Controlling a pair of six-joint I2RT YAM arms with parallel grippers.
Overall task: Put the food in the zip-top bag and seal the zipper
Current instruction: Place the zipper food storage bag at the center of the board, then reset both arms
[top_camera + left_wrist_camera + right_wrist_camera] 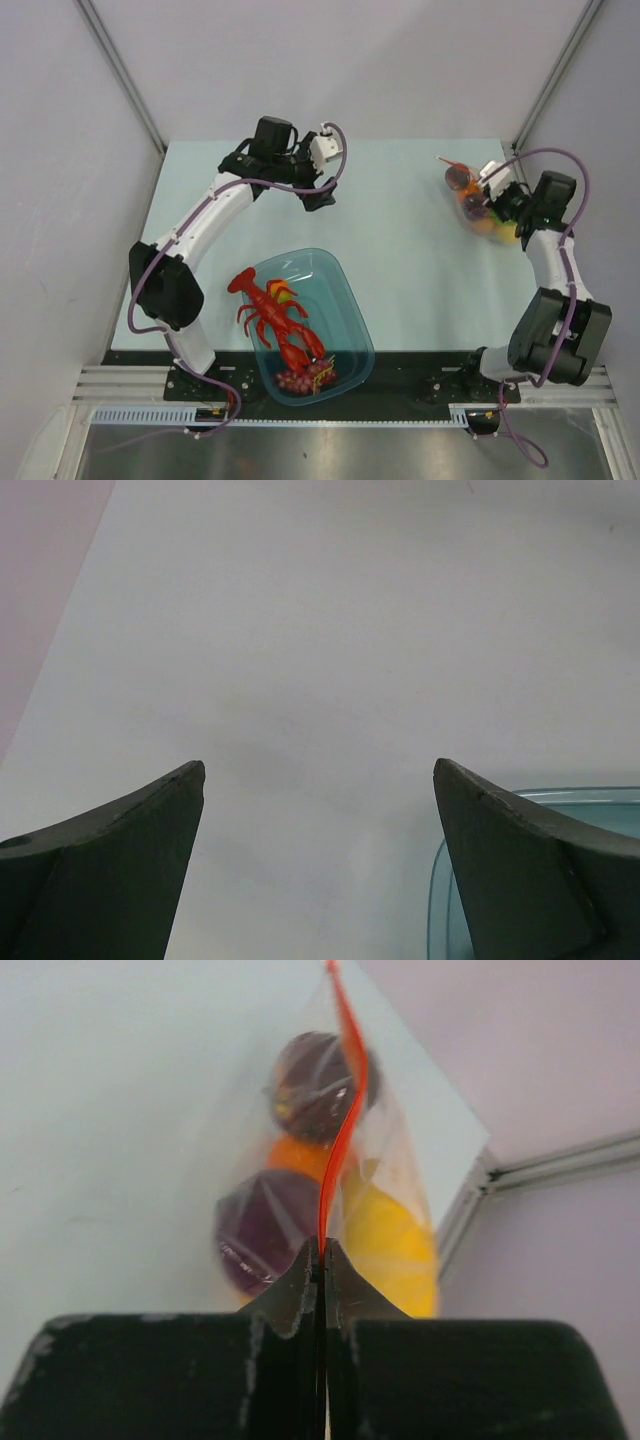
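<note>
Top view: zip-top bag (470,195) at upper right of the frame, near the right edge of the desk (400,250). Food is inside it. The right wrist view shows two dark purple pieces (262,1232), an orange (297,1156) and a yellow fruit (392,1238) through the film.

Right pincer (322,1258): clamped on the zipper (348,1100) at its near end, red strip nipped between the jaws.

Left pincer (320,770): jaws wide apart, holding nothing, over bare desk at upper centre of the top view.

(The lobster (282,322) lies in the blue tub (350,300) at lower centre and is not part of the job.)

Step, as judged: filling done, the lifted bag being swung by the right pincer. Whether the strip is pressed shut along its whole length I cannot tell. The next move calls for laying the bag down on the desk and opening the right pincer, with the left pincer probably staying put.
</note>
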